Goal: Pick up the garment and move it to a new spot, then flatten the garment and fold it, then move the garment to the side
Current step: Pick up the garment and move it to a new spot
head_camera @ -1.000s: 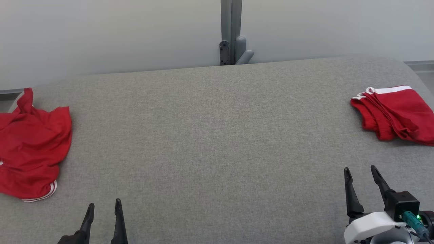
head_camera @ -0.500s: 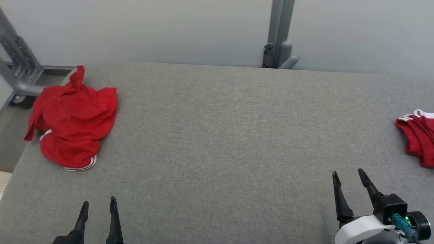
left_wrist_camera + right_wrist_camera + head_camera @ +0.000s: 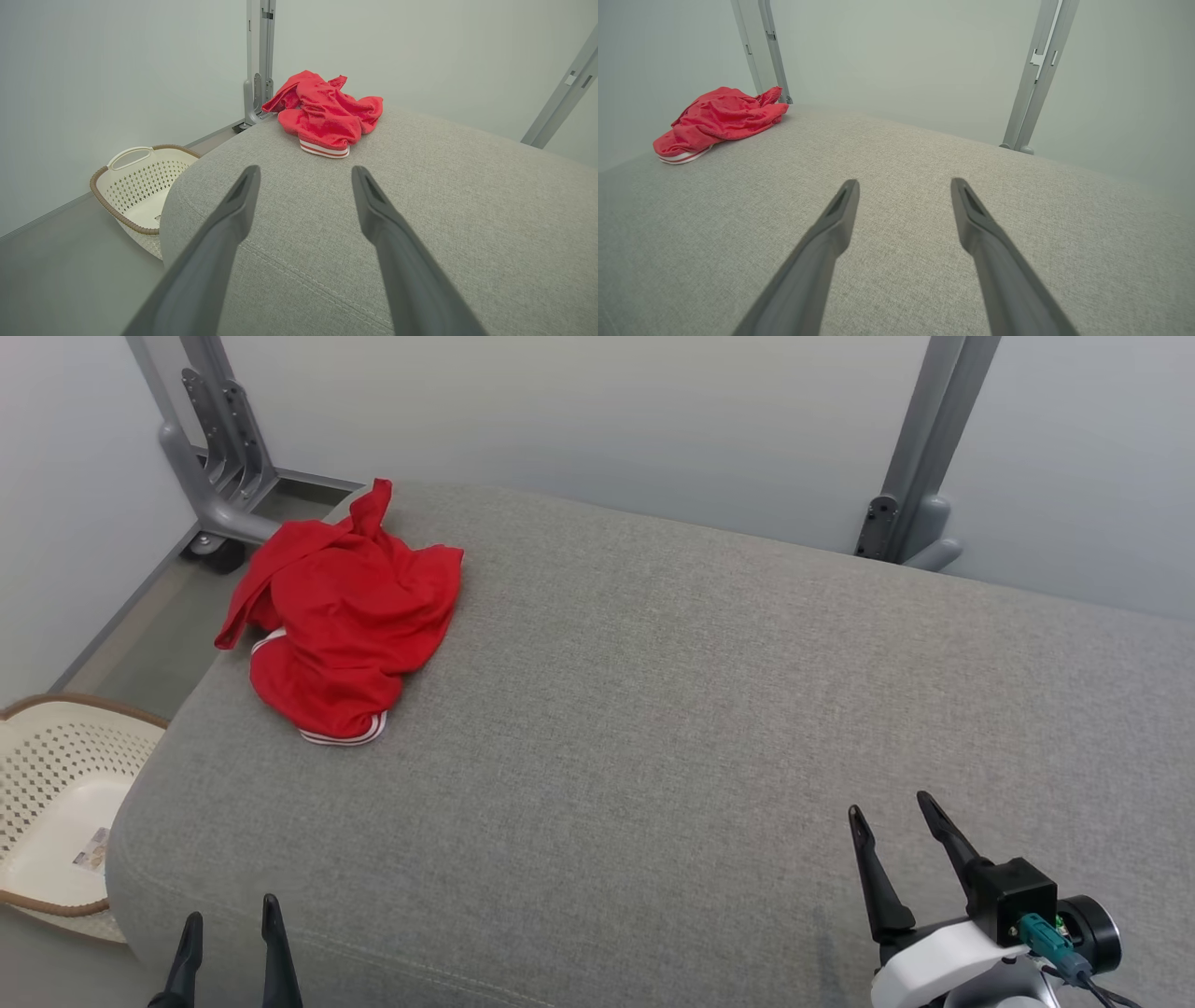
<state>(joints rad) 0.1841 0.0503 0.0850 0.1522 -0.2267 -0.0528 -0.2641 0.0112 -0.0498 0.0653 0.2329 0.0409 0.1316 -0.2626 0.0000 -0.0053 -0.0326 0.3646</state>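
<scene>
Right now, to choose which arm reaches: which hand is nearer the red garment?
Left. The left hand hovers at the cushion's near left corner, the red garment ahead of it; the right hand is far off to the garment's right.

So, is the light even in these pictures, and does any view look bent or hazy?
Head view: soft, even light, no glare; the red garment is sharp, with only a faint shadow on the grey cushion. Left wrist view: the wide lens bulges the cushion's edge. Right wrist view: slightly hazy, and the two posts splay apart upward.
</scene>
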